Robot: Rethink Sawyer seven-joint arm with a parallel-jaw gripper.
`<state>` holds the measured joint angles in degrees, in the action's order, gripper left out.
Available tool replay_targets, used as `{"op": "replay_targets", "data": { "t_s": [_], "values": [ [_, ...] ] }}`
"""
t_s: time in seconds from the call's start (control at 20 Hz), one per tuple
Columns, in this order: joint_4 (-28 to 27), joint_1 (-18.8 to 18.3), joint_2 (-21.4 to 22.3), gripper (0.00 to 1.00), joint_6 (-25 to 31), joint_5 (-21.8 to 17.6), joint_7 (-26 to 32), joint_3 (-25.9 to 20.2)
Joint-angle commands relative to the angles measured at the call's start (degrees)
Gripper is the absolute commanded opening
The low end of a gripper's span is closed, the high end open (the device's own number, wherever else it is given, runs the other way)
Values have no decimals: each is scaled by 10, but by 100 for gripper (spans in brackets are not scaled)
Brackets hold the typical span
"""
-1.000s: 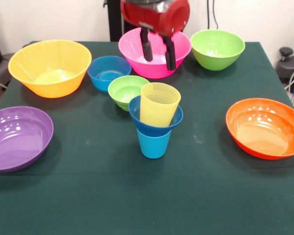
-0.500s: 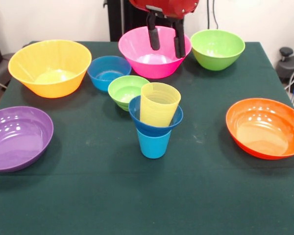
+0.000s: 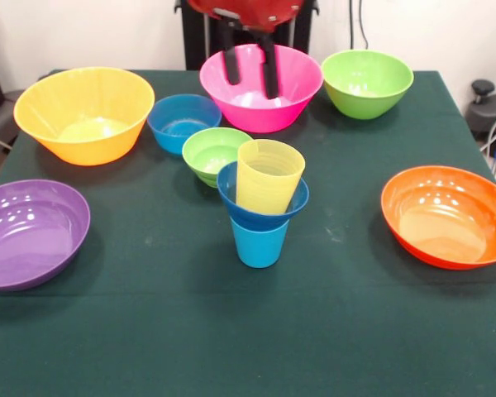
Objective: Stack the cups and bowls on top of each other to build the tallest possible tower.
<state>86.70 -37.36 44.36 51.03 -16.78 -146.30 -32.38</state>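
In the front view a tower stands mid-table: a light blue cup (image 3: pixel 259 242) bears a dark blue bowl (image 3: pixel 262 203), and a ribbed yellow cup (image 3: pixel 268 175) stands tilted in that bowl. A small lime green bowl (image 3: pixel 212 152) sits just behind-left of it, and a light blue bowl (image 3: pixel 182 121) sits further back. My gripper (image 3: pixel 250 73) hangs high at the top edge, over the pink bowl (image 3: pixel 261 93). Its two black fingers (image 3: pixel 270 73) are spread apart and hold nothing.
A large yellow-orange bowl (image 3: pixel 84 113) sits at the back left. A purple bowl (image 3: pixel 29 232) sits at the left edge. A green bowl (image 3: pixel 366 82) sits at the back right. An orange bowl (image 3: pixel 447 215) sits at the right.
My gripper has risen and shifted left over the pink bowl. The bowls and cups have not moved.
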Motion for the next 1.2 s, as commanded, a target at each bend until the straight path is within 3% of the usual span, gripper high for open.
{"op": "replay_targets", "data": {
  "t_s": [0.05,0.3,0.65,1.2],
  "values": [
    [55,-30,2,100,39,-45,181,-12],
    [119,-49,36,100,6,-47,163,-19],
    [138,-72,33,100,-23,-66,152,-21],
    [247,-150,65,100,-89,-92,164,-51]
  ]
}}
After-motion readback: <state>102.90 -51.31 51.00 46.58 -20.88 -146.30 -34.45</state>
